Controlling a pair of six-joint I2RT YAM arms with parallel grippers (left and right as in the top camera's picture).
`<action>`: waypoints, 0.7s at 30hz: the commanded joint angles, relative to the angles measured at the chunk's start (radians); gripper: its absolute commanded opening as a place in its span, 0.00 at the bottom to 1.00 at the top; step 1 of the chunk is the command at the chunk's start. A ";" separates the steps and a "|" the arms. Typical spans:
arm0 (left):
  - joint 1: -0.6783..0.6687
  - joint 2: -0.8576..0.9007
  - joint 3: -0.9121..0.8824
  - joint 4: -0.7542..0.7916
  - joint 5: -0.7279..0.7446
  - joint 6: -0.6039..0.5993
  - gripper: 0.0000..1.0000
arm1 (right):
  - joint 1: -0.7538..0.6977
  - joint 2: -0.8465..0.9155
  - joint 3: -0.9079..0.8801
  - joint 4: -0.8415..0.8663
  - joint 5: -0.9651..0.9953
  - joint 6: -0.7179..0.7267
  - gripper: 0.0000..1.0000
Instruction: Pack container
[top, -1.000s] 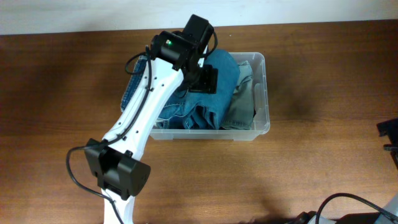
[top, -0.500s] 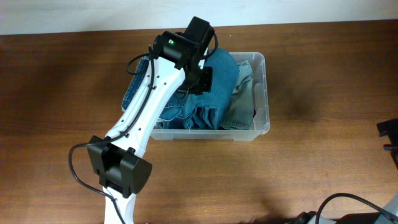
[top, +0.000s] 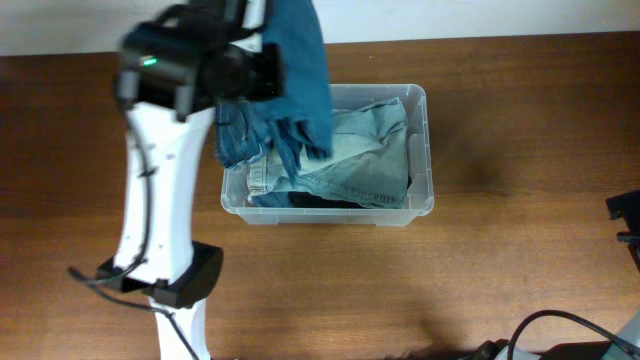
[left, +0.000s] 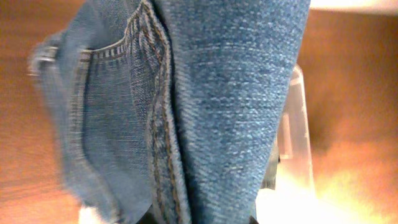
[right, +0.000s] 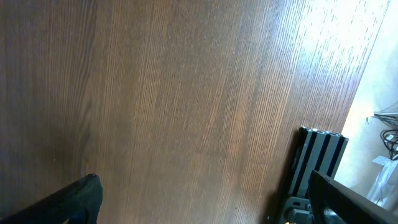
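Wooden table carries the clear container

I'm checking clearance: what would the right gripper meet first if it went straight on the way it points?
The right gripper would likely meet the bare wooden table first; a black ribbed object also shows between its open fingers, by the right one, though depth is unclear.

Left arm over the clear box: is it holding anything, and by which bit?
Yes: the left gripper holds the dark blue jeans, hanging above the container. Which part it pinches is hidden by the cloth itself.
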 joint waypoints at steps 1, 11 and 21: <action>0.050 -0.121 0.042 0.006 0.035 0.021 0.01 | -0.003 -0.001 -0.004 0.000 0.005 0.008 0.98; 0.155 -0.249 0.041 0.006 0.029 0.063 0.01 | -0.003 -0.001 -0.004 0.000 0.005 0.008 0.98; 0.161 -0.312 -0.244 0.006 0.027 0.100 0.01 | -0.003 -0.001 -0.004 0.000 0.005 0.008 0.98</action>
